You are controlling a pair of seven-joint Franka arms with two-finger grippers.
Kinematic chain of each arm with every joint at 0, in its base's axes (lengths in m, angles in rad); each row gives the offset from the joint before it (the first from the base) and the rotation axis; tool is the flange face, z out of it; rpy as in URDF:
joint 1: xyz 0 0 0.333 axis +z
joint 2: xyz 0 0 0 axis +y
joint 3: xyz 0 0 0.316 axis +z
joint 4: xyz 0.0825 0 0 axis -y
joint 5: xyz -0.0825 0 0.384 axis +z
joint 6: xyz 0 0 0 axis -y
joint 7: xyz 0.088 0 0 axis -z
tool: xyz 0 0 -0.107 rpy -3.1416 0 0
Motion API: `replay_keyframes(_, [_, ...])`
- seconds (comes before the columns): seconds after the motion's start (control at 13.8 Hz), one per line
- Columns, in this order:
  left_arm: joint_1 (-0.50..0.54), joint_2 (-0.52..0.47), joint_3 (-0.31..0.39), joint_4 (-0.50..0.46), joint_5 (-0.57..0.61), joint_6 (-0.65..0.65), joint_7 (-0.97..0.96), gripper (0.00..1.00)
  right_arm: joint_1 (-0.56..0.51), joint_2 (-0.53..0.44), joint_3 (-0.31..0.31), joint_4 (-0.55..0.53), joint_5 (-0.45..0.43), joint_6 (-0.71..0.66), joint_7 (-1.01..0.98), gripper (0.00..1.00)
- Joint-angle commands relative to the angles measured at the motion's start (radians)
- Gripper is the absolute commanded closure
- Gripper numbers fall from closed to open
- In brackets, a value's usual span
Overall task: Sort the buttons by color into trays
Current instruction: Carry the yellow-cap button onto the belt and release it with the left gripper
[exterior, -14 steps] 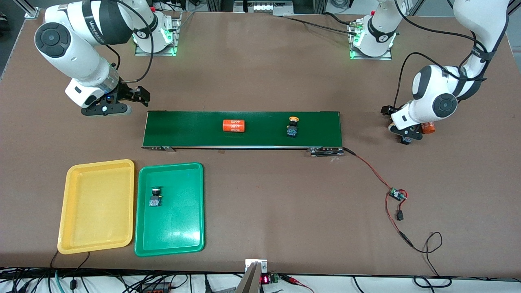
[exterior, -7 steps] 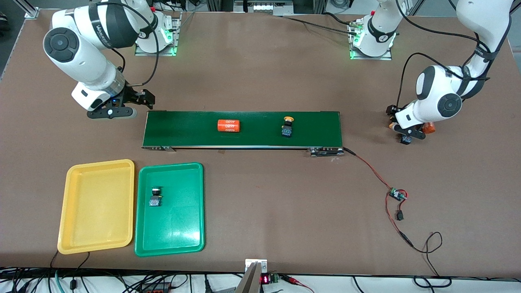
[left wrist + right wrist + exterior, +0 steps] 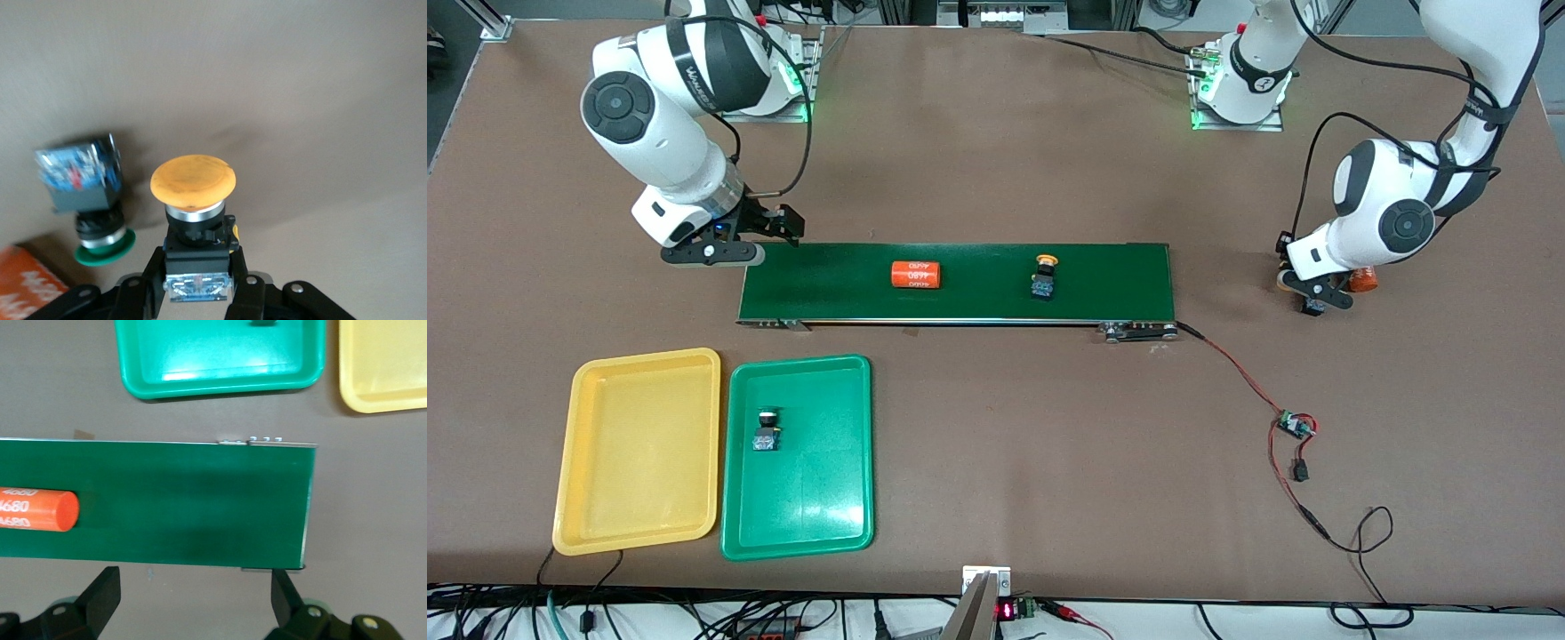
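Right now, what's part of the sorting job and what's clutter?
Job: yellow tray; green tray, holding a green-capped button; yellow-capped button on the conveyor belt; second yellow-capped button, clamped in the left gripper; loose green-capped button beside it; right gripper, open over the table at the belt's end.
Lying about: conveyor belt; orange cylinder on it; second cylinder by the left gripper; circuit board.

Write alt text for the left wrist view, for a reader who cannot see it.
The left gripper is shut on a yellow-capped button, holding it by its black body above the brown table. Beside it on the table lies a green-capped button, tipped over, with the end of an orange cylinder at the picture's edge.
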Motion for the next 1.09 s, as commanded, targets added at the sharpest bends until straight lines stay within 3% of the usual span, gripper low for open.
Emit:
replay_keyframes(0.0, [-0.061,-0.082,-0.051,0.079,-0.130,-0.081,-0.010,1.00,0.019,0.013,-0.002,0.018,0.034,0.005,0.027,0.00])
replay_keyframes(0.22, [-0.085,-0.073,-0.140,0.147,-0.162,-0.093,-0.221,1.00,0.048,0.023,-0.002,0.018,0.032,0.011,0.092,0.00])
replay_keyframes(0.43, [-0.157,-0.059,-0.224,0.153,-0.162,-0.092,-0.526,1.00,0.069,0.030,-0.002,0.021,0.026,0.016,0.133,0.00])
replay_keyframes(0.65, [-0.242,-0.012,-0.237,0.205,-0.206,-0.092,-0.666,1.00,0.077,0.035,-0.002,0.021,0.026,0.027,0.144,0.00])
replay_keyframes(1.01, [-0.296,0.125,-0.235,0.267,-0.258,-0.090,-0.691,1.00,0.077,0.035,-0.002,0.021,0.025,0.027,0.147,0.00])
